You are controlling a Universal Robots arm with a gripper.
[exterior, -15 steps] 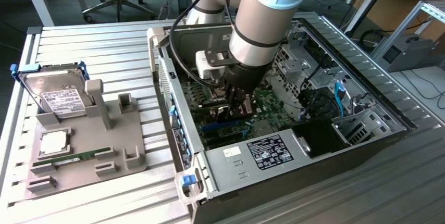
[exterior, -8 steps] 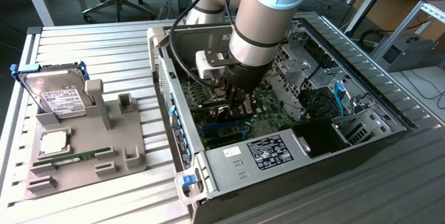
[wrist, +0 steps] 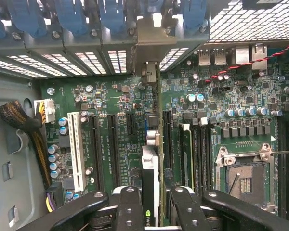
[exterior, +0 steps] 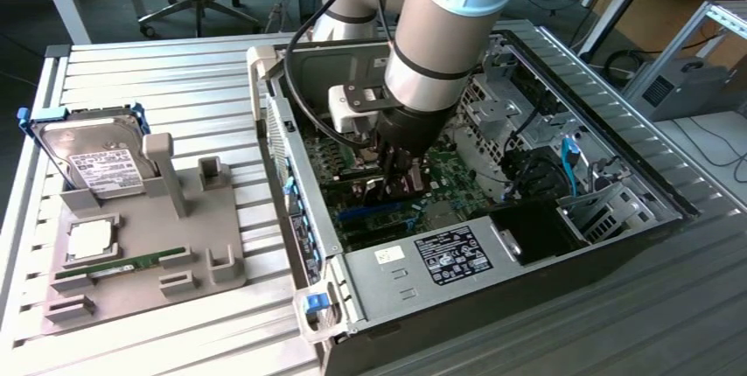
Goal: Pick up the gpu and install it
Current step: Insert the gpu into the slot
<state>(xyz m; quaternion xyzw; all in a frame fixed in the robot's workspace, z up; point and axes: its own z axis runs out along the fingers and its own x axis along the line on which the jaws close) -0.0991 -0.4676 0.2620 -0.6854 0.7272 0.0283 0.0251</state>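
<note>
And there the gripper was, sunk deep inside the open computer case, its two black fingers clamped on the gpu from either flat side. The card stood on edge between them, thin as a blade, running straight out ahead of the fingertips toward the perforated rear wall and its row of blue latches. Directly beneath the gripper lay the green motherboard; whether the card's lower edge had met a slot could not be told. Tight quarters on both flanks: on one side of the gripper ran the black expansion slots and, a little farther out, a long white slot, then a braided cable bundle against the case wall. On the other side, close beside the card, ran the memory slots, and past them the open CPU socket. Above the gripper there was free room, the case standing lidless. Well apart from the gripper, off to the exterior view's left, the hard drive leaned in its blue frame on a grey fixture, with the green RAM stick standing on edge on it.
</note>
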